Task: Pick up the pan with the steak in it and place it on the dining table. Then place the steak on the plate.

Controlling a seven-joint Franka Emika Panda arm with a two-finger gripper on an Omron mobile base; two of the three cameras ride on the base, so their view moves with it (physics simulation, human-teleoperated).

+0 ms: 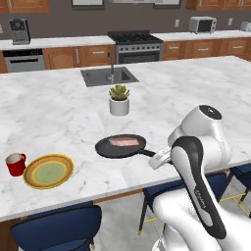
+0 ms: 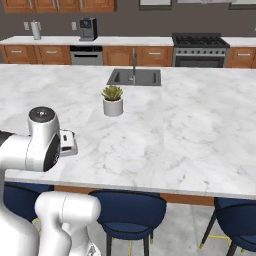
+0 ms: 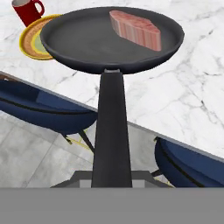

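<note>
The dark pan (image 1: 120,146) is over the front part of the white marble dining table (image 1: 59,112), with the pinkish steak (image 1: 123,142) lying in it. Its long black handle (image 1: 147,153) points right, out past the table's edge, and my gripper (image 1: 158,159) is shut on the handle's end. In the hand view the pan (image 3: 83,43) is straight ahead, with the steak (image 3: 134,29) at its right side and the handle (image 3: 111,131) running down to my hand. I cannot tell whether the pan's base touches the marble. The yellow-rimmed plate (image 1: 48,171) lies left of the pan.
A red mug (image 1: 15,164) stands beside the plate. A potted plant (image 1: 119,100) sits behind the pan, and the sink (image 1: 109,76) lies further back. Blue stools (image 1: 59,230) are tucked under the table's near edge. A stove (image 1: 135,46) stands against the far wall.
</note>
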